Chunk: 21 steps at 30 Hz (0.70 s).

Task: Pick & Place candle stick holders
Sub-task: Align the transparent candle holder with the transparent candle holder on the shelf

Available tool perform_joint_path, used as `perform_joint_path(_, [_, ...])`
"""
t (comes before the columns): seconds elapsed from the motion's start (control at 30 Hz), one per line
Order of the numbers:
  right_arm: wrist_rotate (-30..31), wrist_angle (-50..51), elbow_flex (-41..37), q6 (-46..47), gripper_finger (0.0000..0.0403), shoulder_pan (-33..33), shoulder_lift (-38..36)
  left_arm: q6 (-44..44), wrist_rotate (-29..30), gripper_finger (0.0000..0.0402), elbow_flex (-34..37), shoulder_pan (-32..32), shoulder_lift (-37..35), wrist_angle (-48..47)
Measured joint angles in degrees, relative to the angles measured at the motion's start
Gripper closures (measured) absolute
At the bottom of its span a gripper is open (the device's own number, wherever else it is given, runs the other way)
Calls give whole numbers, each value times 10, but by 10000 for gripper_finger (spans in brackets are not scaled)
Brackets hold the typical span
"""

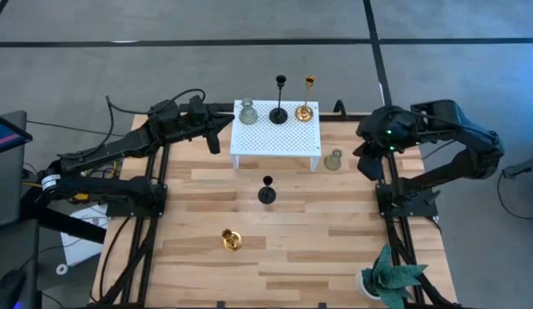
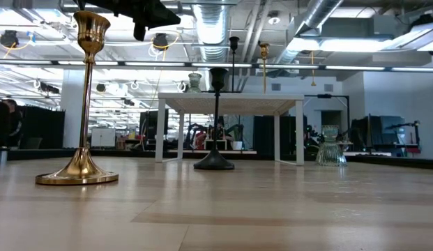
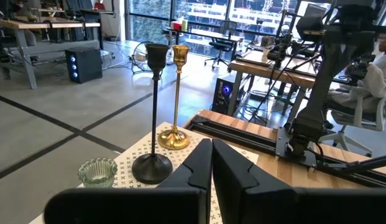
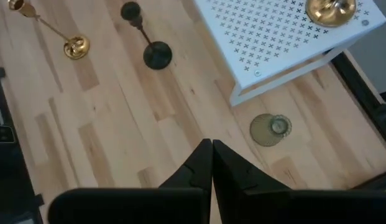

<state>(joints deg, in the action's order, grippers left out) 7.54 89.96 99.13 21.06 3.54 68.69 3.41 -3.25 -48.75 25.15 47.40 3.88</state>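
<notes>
Since the job is sorting candle holders, it looks like the white stand [image 1: 275, 137] is the drop spot: a green glass one [image 1: 247, 112], a black one [image 1: 279, 114] and a gold one [image 1: 305, 112] already sit on it. Another green one [image 1: 334, 160] waits just beside it, with a black [image 1: 267, 195] and gold [image 1: 231, 240] out on the worktop [image 1: 335, 232]. Left claw [image 3: 211, 163] hovers clenched and empty over the stand's edge; right claw [image 4: 211, 163] is pinched shut, raised above the green one.

Partly out of sight

The gold holder [image 4: 330, 11] on the white stand [image 4: 286, 43] is cut by the right wrist view's edge; the potted plant [image 1: 390, 276] runs off the high view's bottom.
</notes>
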Motion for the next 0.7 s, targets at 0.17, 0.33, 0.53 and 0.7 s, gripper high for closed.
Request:
perform_joint_path(0.17, [17,-3,0,0,402,3,20,0,0,390,0,0,0,0])
perform_joint_path(0.33, [21,-2,0,-18,402,3,56,1,0,390,0,0,0,3])
perform_joint_path(0.53, [31,-8,-28,-89,402,3,97,1,0,390,0,0,0,2])
perform_joint_path(0.7, [24,-33,-134,-77,403,18,69,1,0,390,0,0,0,0])
